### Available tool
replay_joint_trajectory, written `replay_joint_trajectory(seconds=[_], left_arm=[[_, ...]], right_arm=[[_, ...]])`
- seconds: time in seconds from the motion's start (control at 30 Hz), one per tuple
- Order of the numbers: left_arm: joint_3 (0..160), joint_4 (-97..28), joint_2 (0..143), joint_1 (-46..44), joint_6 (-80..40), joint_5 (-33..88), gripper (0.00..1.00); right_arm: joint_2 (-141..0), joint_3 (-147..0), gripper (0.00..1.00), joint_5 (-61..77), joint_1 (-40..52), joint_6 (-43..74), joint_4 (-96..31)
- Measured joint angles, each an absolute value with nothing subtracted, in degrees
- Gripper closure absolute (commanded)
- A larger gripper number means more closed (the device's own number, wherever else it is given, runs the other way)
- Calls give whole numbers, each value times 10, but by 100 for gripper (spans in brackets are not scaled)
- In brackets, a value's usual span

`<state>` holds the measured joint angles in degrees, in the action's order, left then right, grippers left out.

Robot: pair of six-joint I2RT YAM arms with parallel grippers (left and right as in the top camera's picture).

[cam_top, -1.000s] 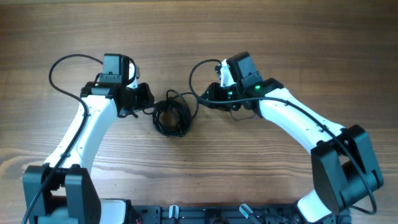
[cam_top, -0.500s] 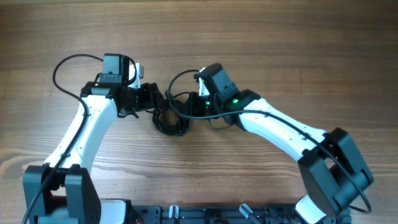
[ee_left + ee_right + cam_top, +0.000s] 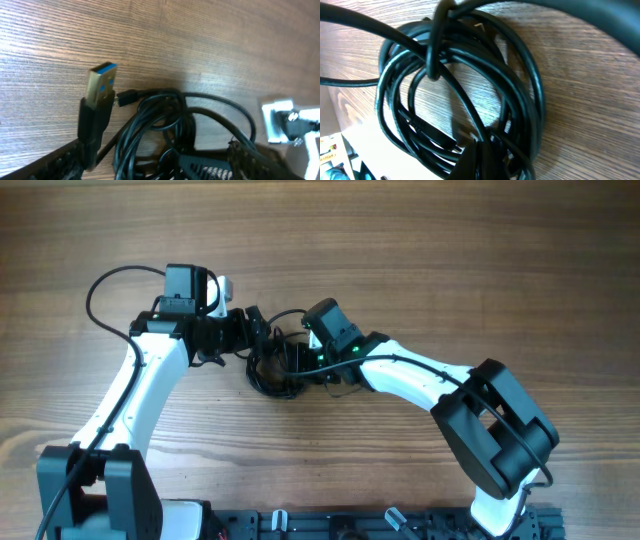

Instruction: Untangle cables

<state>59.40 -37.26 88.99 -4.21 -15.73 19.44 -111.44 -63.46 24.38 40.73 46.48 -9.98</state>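
Note:
The cables [image 3: 272,377] are a bunched coil of thin black cords on the wooden table between my two grippers. My left gripper [image 3: 256,335] is open at the coil's upper left edge. In the left wrist view [image 3: 150,167] its fingers [image 3: 50,167] stand wide apart with cable loops [image 3: 150,125] between them. A USB plug [image 3: 102,82] with a gold and blue tip rises beside the left finger, and a small plug [image 3: 122,98] lies by it. My right gripper [image 3: 295,360] is pushed into the coil from the right. In the right wrist view [image 3: 479,150] its fingertips meet, buried among the loops [image 3: 470,90]; no strand shows between them.
The table [image 3: 450,240] is bare wood around the coil. Thick black arm wires loop at the far left [image 3: 95,290]. The right arm's white wrist mount [image 3: 277,120] shows close to my left gripper. A black rail [image 3: 330,525] runs along the front edge.
My right gripper has swung left from beside the coil into it. My left gripper has moved a little right, up to the coil's edge. The coil has shifted slightly.

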Motion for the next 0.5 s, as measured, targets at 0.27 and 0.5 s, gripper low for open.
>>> replay_joint_trajectory(seconds=[0.27,0.5], left_arm=[[593,-314,890,-41,-246,324,0],[592,-390,890,-66,-254,247,16]], right_arm=[[-1115,-635,95,305,407,442,-48],[-1115,-635,95,328,407,432,-39]])
